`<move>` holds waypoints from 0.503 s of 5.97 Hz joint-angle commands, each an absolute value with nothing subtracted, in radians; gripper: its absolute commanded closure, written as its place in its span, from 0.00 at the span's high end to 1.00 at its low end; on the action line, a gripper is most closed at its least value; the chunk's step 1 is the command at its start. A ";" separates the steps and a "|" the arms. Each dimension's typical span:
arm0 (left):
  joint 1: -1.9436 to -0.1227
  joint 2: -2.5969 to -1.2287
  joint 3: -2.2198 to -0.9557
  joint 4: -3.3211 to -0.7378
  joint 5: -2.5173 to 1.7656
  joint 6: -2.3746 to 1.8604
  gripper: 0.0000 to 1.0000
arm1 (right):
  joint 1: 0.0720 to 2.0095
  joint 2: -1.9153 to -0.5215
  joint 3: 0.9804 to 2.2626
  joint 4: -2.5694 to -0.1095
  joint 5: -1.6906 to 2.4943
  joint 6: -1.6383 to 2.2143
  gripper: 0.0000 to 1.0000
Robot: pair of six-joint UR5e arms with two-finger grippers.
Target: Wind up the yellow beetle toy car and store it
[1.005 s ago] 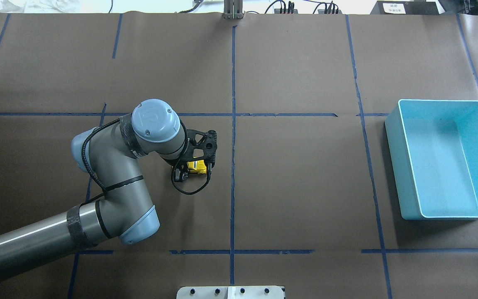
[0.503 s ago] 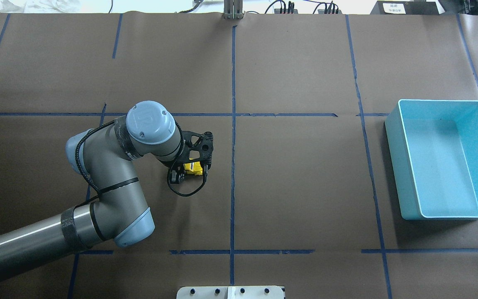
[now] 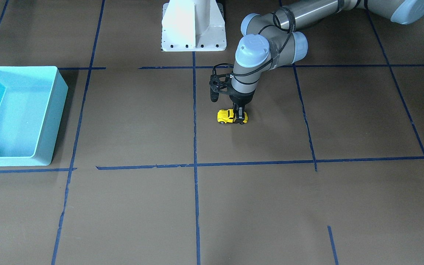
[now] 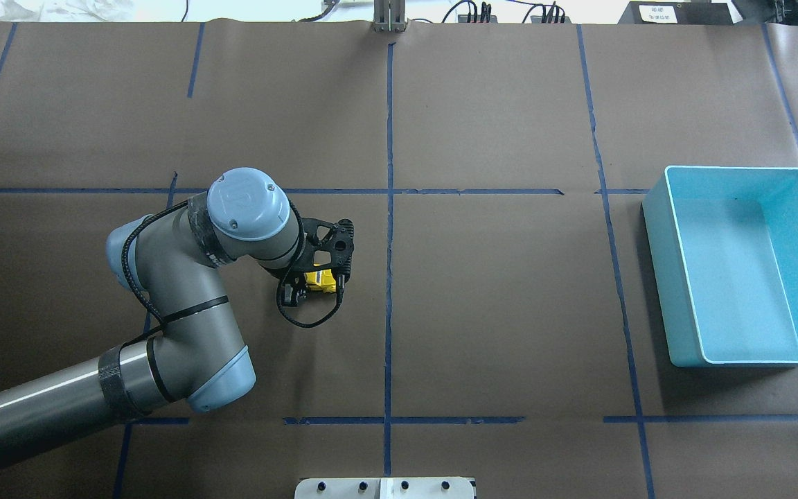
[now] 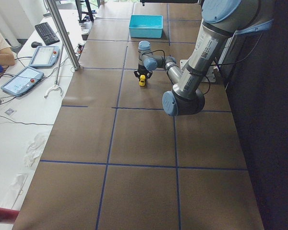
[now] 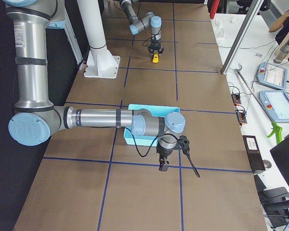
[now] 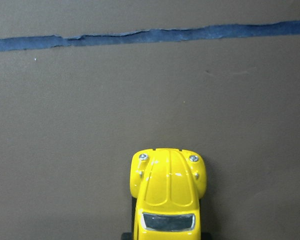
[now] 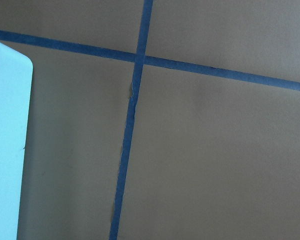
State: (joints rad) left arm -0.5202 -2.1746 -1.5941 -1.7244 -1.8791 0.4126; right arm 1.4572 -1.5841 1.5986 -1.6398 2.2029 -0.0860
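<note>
Clamping rear of yellow beetle toy car (image 3: 230,116) with left gripper (image 3: 240,117), closed on it, wheels down on brown paper (image 4: 496,312) just left of centre tape line (image 4: 388,312) in overhead. Dragged slightly backward over the last second, nose toward turquoise bin (image 4: 659,242), well apart. Looks like pull-back winding underway; storing not begun. Can't tell finger state on right gripper (image 6: 163,166), parked beside bin.

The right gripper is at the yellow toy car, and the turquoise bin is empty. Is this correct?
No, it is the left gripper, not the right: in the overhead exterior view its arm enters from the left. Its jaws are at the yellow beetle toy car; the turquoise bin is empty.
</note>
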 commanded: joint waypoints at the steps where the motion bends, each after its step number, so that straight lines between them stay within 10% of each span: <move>1: -0.520 -2.161 -1.603 -1.726 -1.881 0.413 0.41 | 1.457 -1.585 1.598 -1.640 2.203 -0.086 1.00; 3: -0.520 -2.140 -1.624 -1.726 -1.881 0.413 0.41 | 1.457 -1.583 1.595 -1.640 2.203 -0.086 1.00</move>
State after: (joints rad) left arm -0.5199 -2.1501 -1.6147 -1.7255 -1.8806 0.4126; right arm 1.4573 -1.5842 1.5967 -1.6398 2.2028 -0.0859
